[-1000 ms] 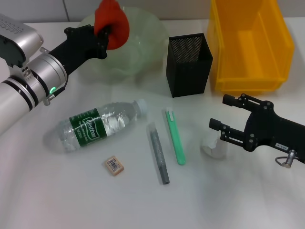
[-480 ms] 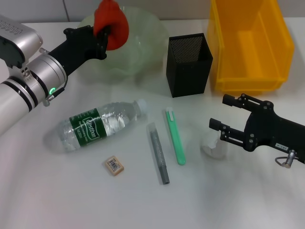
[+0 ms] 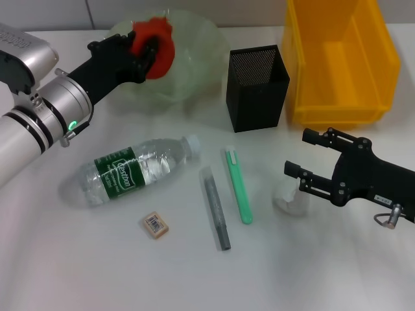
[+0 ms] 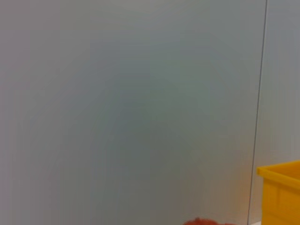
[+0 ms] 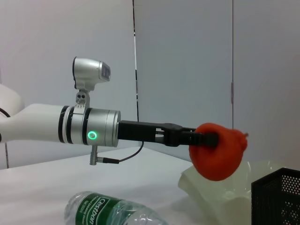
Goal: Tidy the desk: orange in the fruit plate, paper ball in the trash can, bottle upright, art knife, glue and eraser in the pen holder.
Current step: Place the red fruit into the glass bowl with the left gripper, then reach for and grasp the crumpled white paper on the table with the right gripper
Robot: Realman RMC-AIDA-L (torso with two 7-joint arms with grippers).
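My left gripper (image 3: 148,49) is opening to let go of the red-orange orange (image 3: 162,50) above the pale-green fruit plate (image 3: 191,71); the right wrist view shows the orange (image 5: 218,152) just over the plate (image 5: 220,190). The bottle (image 3: 133,170) lies on its side. Near it on the table are the tan eraser (image 3: 155,224), the grey glue stick (image 3: 215,207) and the green art knife (image 3: 238,185). My right gripper (image 3: 298,153) is open beside the white paper ball (image 3: 287,199). The black mesh pen holder (image 3: 256,87) stands left of the yellow trash can (image 3: 340,58).
The left arm reaches in from the table's left edge. The pen holder (image 5: 276,197) and the bottle (image 5: 117,208) also show in the right wrist view. A corner of the trash can (image 4: 281,192) shows in the left wrist view.
The left gripper has begun to open, to let go of the orange over the fruit plate. The right arm and the things on the table have not moved.
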